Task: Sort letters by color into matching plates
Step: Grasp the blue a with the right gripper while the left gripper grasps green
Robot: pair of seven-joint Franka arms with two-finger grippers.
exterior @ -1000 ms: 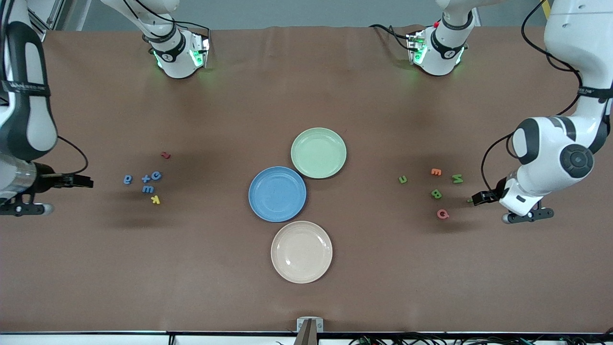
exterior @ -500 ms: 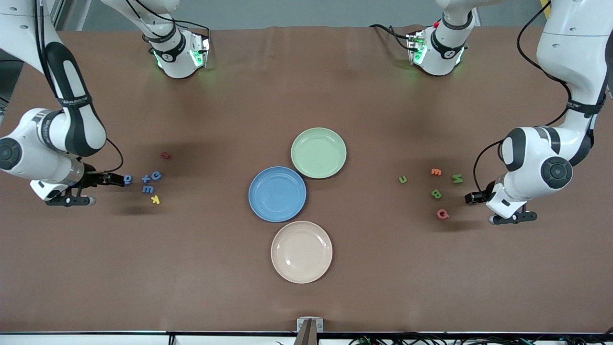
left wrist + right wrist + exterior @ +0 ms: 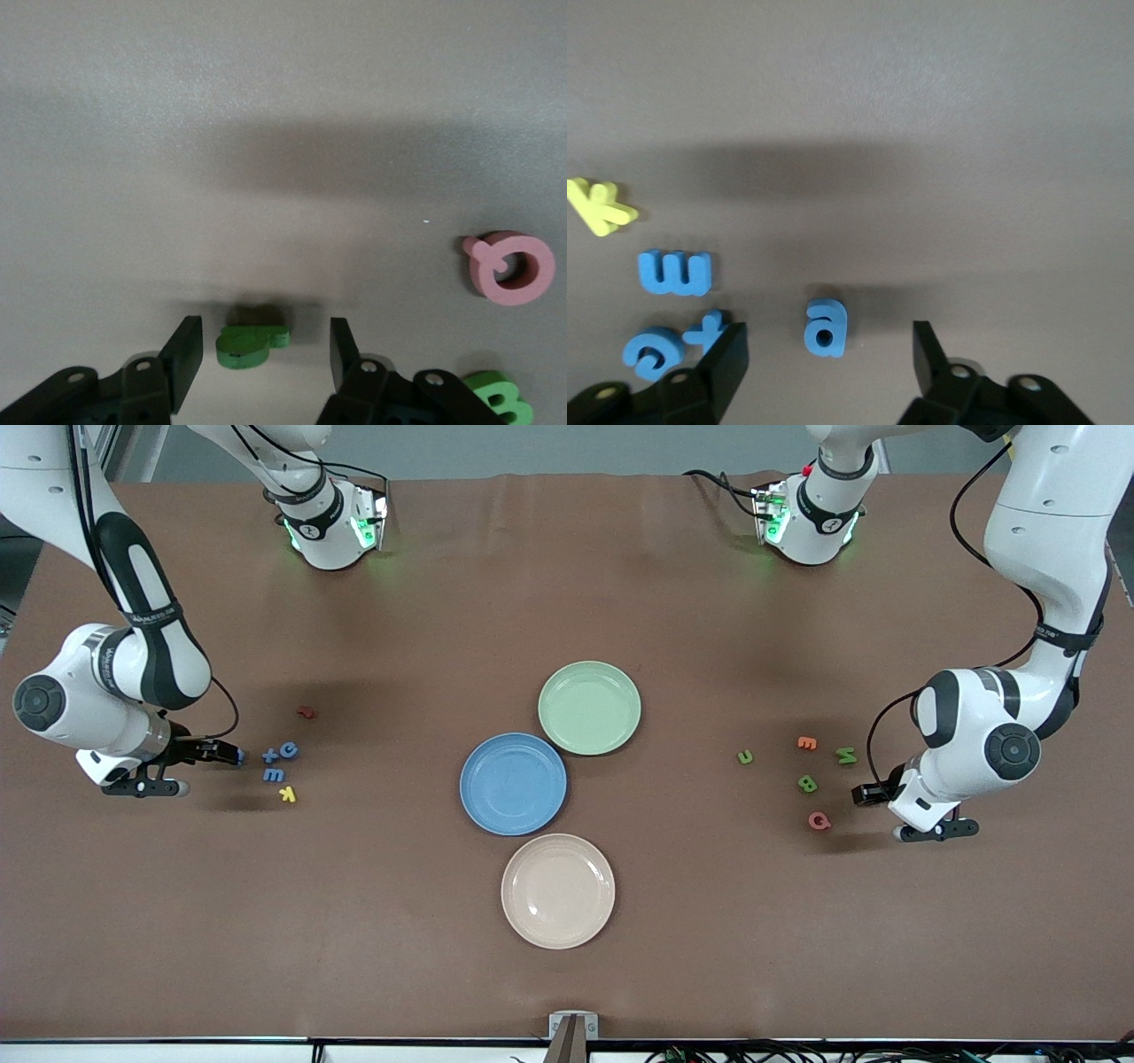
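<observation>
Both arms have descended since the earlier frame; right gripper [image 3: 824, 363] straddles blue letter [image 3: 825, 328], left gripper [image 3: 262, 359] green letter [image 3: 251, 344], jaws apart; light, soft foam, likely best pinched across flat edges.

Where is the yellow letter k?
The yellow k lies flat on the table at the right arm's end, just nearer the front camera than the blue w.

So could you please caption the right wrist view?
Right gripper, open, straddles a blue letter on the table.
</observation>
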